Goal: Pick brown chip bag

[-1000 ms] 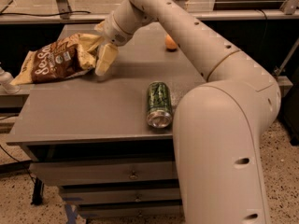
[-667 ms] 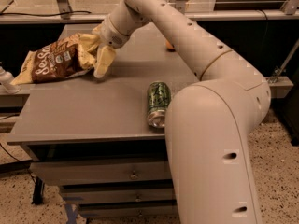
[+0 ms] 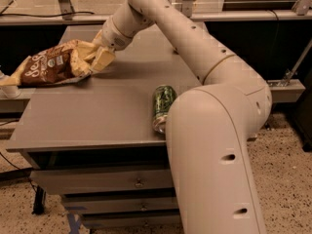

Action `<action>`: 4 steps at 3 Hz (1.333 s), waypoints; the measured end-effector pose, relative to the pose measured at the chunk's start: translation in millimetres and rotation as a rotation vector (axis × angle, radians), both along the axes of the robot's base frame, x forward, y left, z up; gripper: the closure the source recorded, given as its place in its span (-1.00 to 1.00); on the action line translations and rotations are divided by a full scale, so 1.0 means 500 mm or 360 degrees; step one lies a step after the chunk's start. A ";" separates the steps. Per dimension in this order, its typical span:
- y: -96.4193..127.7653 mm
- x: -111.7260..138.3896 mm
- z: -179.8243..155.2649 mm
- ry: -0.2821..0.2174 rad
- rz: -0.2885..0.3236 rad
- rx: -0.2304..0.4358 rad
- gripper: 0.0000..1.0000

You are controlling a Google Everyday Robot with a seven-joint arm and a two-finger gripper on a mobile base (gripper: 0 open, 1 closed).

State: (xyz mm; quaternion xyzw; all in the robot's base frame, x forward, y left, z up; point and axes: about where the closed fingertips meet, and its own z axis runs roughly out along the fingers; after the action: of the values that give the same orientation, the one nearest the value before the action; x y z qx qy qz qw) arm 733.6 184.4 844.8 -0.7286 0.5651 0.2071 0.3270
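Count on grey table (image 3: 87, 116): one brown chip bag (image 3: 48, 67), one green can (image 3: 163, 106), one arm (image 3: 195, 48) with one gripper (image 3: 87, 61).

Bag lies at upper left of the frame, on the far left part of the tabletop. Its tan left end sticks out past the table's left edge. Dark front with white lettering faces the camera.

Gripper is at the bag's right end, cream fingers (image 3: 103, 57) closing on the crumpled tan end. One finger sits above the fold, one below.

Can lies on its side near the front edge, right of centre, well apart from the bag. Its lower end is just beside the arm's large lower link, which covers the table's right front corner.

Open room: bare tabletop between bag and can, and across the whole front left. Drawers (image 3: 136, 182) below the top are closed. Rear edge meets a rail in the upper frame.
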 end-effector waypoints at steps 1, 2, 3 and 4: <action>-0.002 0.008 0.015 -0.0020 -0.0019 0.0012 0.30; -0.014 0.014 0.036 -0.0050 -0.0047 0.0029 0.76; -0.031 0.024 0.068 -0.0106 -0.0085 0.0053 1.00; -0.061 0.040 0.141 -0.0239 -0.0127 0.0080 1.00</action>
State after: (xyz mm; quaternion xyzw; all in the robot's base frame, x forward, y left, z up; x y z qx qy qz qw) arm 753.4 153.8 915.5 -0.7106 0.5621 0.1530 0.3946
